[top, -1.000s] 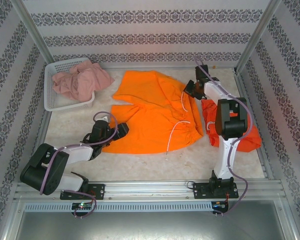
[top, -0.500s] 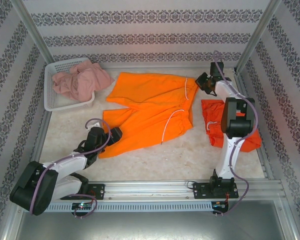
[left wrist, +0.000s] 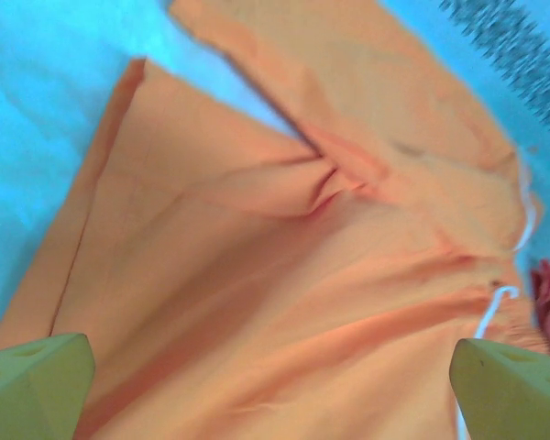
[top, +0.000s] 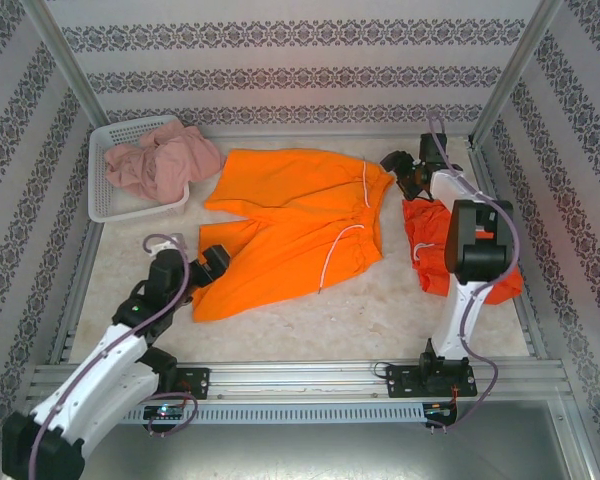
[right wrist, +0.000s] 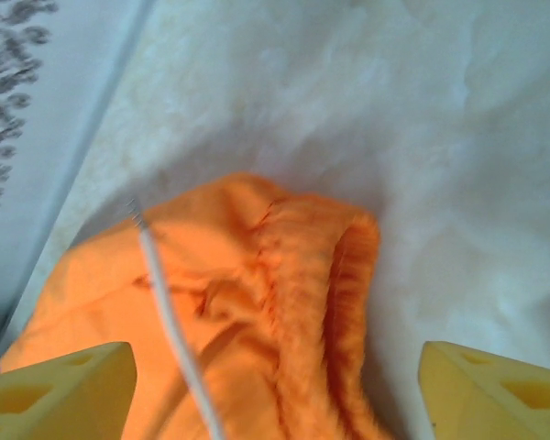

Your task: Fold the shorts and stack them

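Sprawling across the middle of the worktop [top: 380,310] are the orange shorts [top: 295,215]. They lie mostly flat, waistband toward the right and both legs pointing left, with the near leg running out toward the left arm. There are a few wrinkles where the legs meet.

The red shorts [top: 427,250] are bunched up along the right edge, partly under the right arm and just beside the orange waistband.

The pink shorts [top: 165,160] sit heaped in the white basket [top: 105,205] in the far left corner, with one side flopping over the rim onto the worktop.

The left fingers [left wrist: 32,380] are spread wide over the near orange leg, close to its hem, and aren't pinching anything. The right fingers [right wrist: 60,390] are spread wide too, at the far corner of the gathered orange waistband, with the cloth loose between them and not gripped.

A thin white cord [top: 332,250] loops off the waistband across the orange cloth, and the right wrist view shows another strand of it.
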